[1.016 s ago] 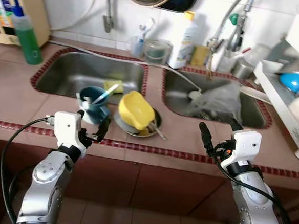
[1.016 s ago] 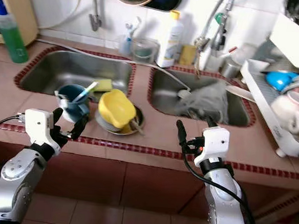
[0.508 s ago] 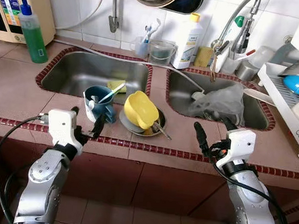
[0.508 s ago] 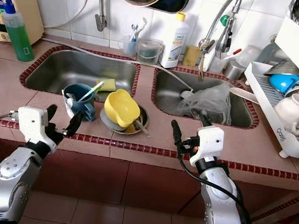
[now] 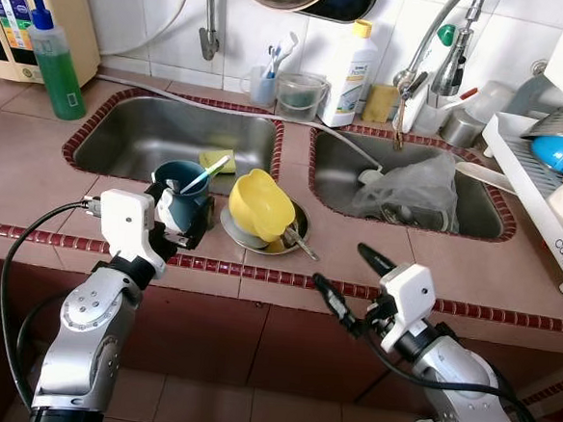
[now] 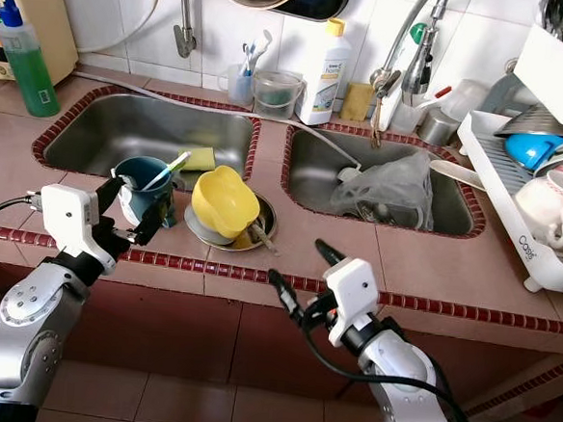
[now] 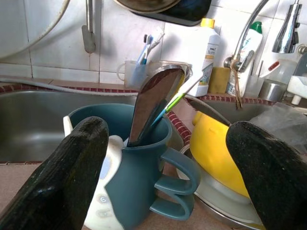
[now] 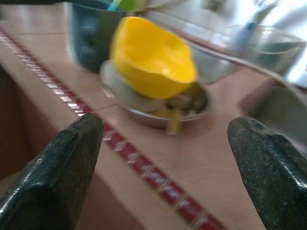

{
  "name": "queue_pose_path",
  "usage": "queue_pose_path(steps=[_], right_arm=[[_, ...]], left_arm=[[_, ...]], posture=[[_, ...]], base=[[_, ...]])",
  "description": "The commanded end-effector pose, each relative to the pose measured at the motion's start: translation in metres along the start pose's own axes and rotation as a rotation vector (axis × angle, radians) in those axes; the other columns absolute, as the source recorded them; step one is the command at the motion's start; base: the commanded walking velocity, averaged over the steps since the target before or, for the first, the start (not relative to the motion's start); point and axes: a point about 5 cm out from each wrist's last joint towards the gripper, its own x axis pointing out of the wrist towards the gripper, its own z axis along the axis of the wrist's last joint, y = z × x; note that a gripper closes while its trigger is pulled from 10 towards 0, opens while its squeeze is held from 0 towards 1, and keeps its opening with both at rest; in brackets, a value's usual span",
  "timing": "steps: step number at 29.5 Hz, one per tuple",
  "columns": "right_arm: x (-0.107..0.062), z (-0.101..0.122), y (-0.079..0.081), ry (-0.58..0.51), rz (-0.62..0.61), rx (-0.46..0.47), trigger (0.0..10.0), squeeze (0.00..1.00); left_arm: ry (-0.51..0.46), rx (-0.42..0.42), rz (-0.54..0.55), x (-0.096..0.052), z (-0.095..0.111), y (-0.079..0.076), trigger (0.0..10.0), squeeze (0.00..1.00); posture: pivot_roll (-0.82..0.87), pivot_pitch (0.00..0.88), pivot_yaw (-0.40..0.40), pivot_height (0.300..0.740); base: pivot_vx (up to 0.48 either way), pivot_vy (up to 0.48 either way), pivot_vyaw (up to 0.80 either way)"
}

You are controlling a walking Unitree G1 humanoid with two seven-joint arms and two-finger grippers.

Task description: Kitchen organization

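Reddish-brown tile covers the table [image 5: 33, 170], edged with a dark red mosaic strip, and two steel sinks are set into it below a white-tiled wall. The teal mug [image 5: 179, 189] is taken as the landmark: it stands on the table just in front of the left sink [image 5: 161, 140], near its right end. It is a deep blue-green with a double-looped handle, and a spoon [image 7: 152, 103] and a green-tipped utensil are held upright in it. Just to its right a yellow bowl [image 5: 260, 204] is tilted in a steel dish [image 5: 294, 241] with cutlery. Further right of the mug, a crumpled plastic bag [image 5: 413, 189] is seen in the right sink. Behind the mug, against the wall, a white bottle [image 5: 352, 61] and a cup of toothbrushes [image 5: 263, 82] are lined up; far to its left a green bottle [image 5: 58, 65] stands. A dish rack [image 5: 539, 190] is placed well to its right.

The left gripper [image 5: 177, 213] is spread open around the mug, one finger on either side. The right gripper [image 5: 346, 283] is held open before the table edge, right of the mug.
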Motion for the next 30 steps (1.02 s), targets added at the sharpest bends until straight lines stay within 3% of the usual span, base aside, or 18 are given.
queue_pose_path(steps=[1, 7, 19, 20, 22, 30], right_arm=[[0.0, 0.011, 0.004, -0.02, 0.058, 0.001, 10.0, 0.0], [0.004, 0.028, 0.008, -0.038, 0.142, -0.01, 10.0, 0.0], [0.005, 0.037, 0.008, -0.037, 0.15, -0.011, 10.0, 0.0], [0.005, 0.037, 0.008, -0.038, 0.149, -0.009, 10.0, 0.0], [0.005, 0.037, 0.008, -0.037, 0.146, -0.005, 10.0, 0.0], [0.005, 0.036, 0.008, -0.03, 0.14, -0.002, 10.0, 0.0]], left_arm=[[-0.015, 0.009, -0.014, 0.003, 0.005, -0.002, 10.0, 0.0], [-0.028, 0.003, -0.021, 0.006, 0.008, -0.004, 10.0, 0.0], [-0.057, -0.034, -0.031, 0.013, 0.011, -0.009, 10.0, 0.0], [-0.058, -0.036, -0.033, 0.013, 0.011, -0.01, 8.5, 0.0], [-0.062, -0.046, -0.039, 0.014, 0.011, -0.011, 0.0, 0.0], [-0.064, -0.05, -0.053, 0.016, 0.011, -0.013, 0.0, 0.0]], posture=[[0.09, 0.0, -0.053, 0.74], [0.09, 0.0, -0.057, 0.74], [0.09, 0.0, -0.063, 0.74], [0.09, 0.0, -0.063, 0.74], [0.09, 0.0, -0.06, 0.74], [0.08, 0.0, -0.056, 0.74]], base=[[0.0, 0.0, 0.0], [0.0, 0.0, 0.0], [0.0, 0.0, 0.0], [0.0, 0.0, 0.0], [0.0, 0.0, 0.0], [0.0, 0.0, 0.0]])
